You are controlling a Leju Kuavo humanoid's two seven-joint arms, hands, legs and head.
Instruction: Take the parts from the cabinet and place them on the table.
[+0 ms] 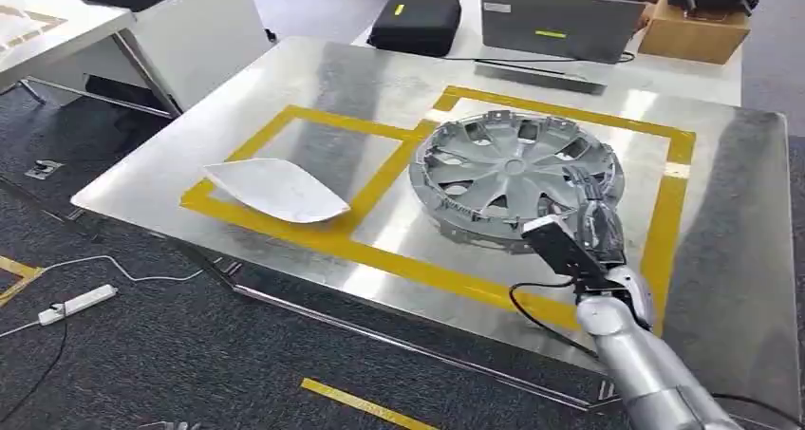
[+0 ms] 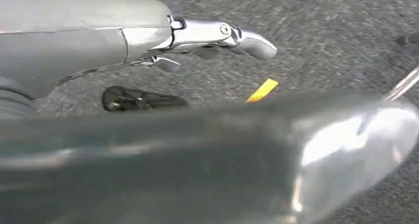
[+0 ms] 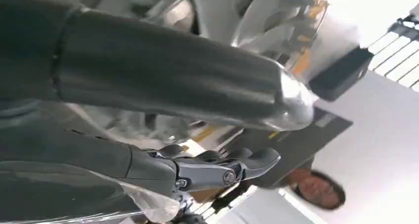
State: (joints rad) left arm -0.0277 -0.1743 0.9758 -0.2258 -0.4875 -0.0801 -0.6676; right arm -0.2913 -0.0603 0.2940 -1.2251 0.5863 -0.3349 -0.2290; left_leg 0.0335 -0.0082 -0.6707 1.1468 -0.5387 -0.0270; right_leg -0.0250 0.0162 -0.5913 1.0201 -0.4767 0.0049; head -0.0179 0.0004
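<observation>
Right hand (image 1: 590,223) rests on the hubcap's (image 1: 513,176) near rim, grasp unclear; white panel (image 1: 277,190) well left; left hand (image 2: 207,41) released over carpet.

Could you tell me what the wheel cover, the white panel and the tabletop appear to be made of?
Wheel cover: likely silver-painted plastic, with an even satin sheen. White panel: probably painted plastic or thin sheet, smooth and matte. Tabletop: brushed metal, showing streaky reflections.

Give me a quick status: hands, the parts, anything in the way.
Right hand at the rim of the hubcap, grip unclear. Left hand hangs empty over the floor. Hubcap and white panel lie on the table. Nothing in the way.
</observation>
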